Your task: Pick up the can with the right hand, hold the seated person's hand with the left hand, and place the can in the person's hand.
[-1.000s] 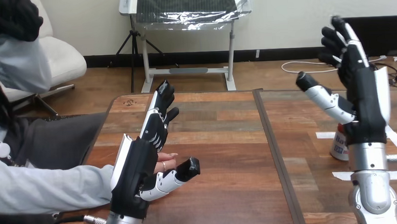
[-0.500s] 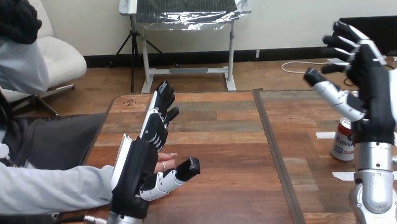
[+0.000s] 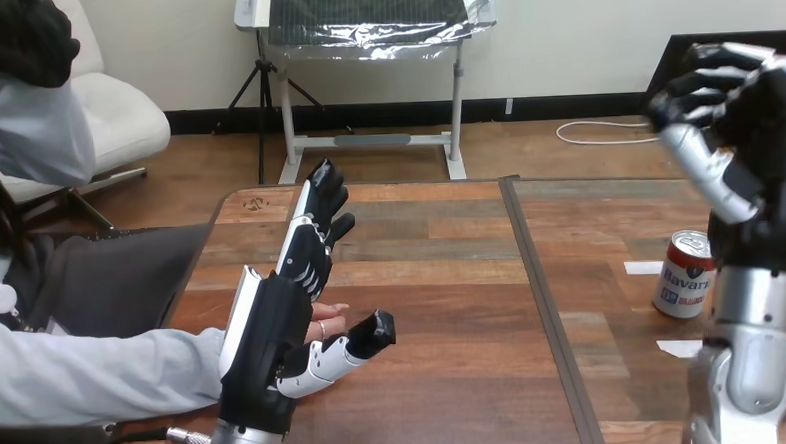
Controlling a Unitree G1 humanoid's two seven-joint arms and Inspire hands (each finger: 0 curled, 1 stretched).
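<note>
A red and white can (image 3: 686,275) stands upright on the right part of the table (image 3: 442,280). My right hand (image 3: 767,176) is raised above and just right of it, fingers curled forward toward the thumb, holding nothing. My left hand (image 3: 272,332) stands on edge at the table's left with straight fingers (image 3: 317,220) pointing away and the thumb (image 3: 350,350) stretched out to the right. The person's hand (image 3: 329,319) lies on the table right behind my left palm, its fingertips showing between my fingers and thumb. Whether the two touch I cannot tell.
The person's light-blue sleeve (image 3: 95,373) reaches in from the left edge. A dark seam (image 3: 538,276) splits the table into two boards. White tape strips (image 3: 643,268) lie around the can.
My right hand has swung to the right and up, uncovering the can, and its fingers have curled from spread to bent. The left hand and the person's hand have stayed still.
</note>
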